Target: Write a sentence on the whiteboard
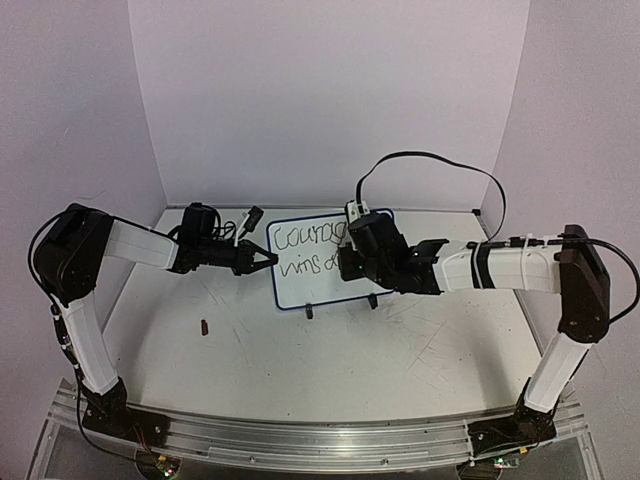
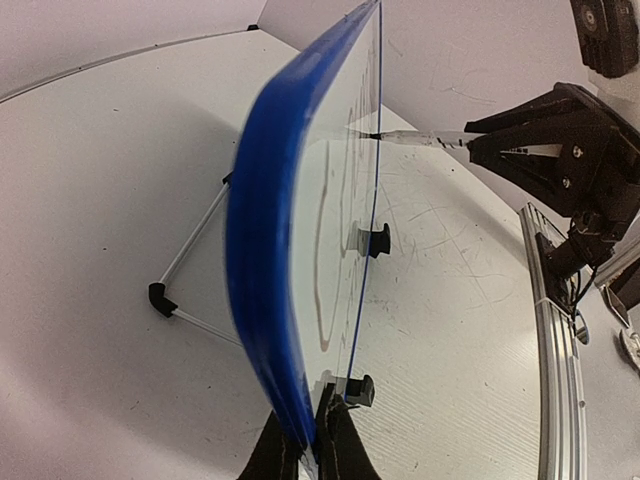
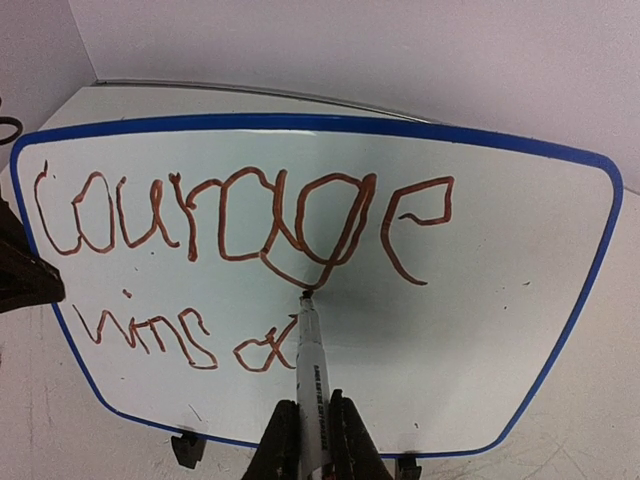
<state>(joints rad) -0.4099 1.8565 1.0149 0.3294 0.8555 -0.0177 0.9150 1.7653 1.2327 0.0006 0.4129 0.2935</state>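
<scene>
Since the second line stops after "wins" and one looped letter, step: judged mid-sentence, with "always" barely begun.
Board: the whiteboard (image 1: 322,272) stands on its feet toward the far edge of the table (image 1: 300,350), about midway between the table's left and right edges, its face turned to the arms.
Writing: the sentence (image 3: 250,220) reads "Courage" on top, and "wins" plus a looped letter below it, at the board's left.
Key relation: the marker (image 3: 308,350) runs lengthwise straight out from the right jaws to the board's face, and its tip touches the face just under the "g", right of the looped letter. Bare white lies to the right of the tip along the lower line, so the next strokes likely travel that way.
Right gripper: the right gripper (image 3: 312,430) is closed tight on the marker's barrel, in front of the board's face.
Left gripper: the left gripper (image 2: 310,440) is pinched on the board's blue frame at its left edge, apparently steadying it.
Nearer arm: both are at the board, but only the right can write.
Risk: pressing hard could push the board back on its thin rear prop, so the left pinch matters.
</scene>
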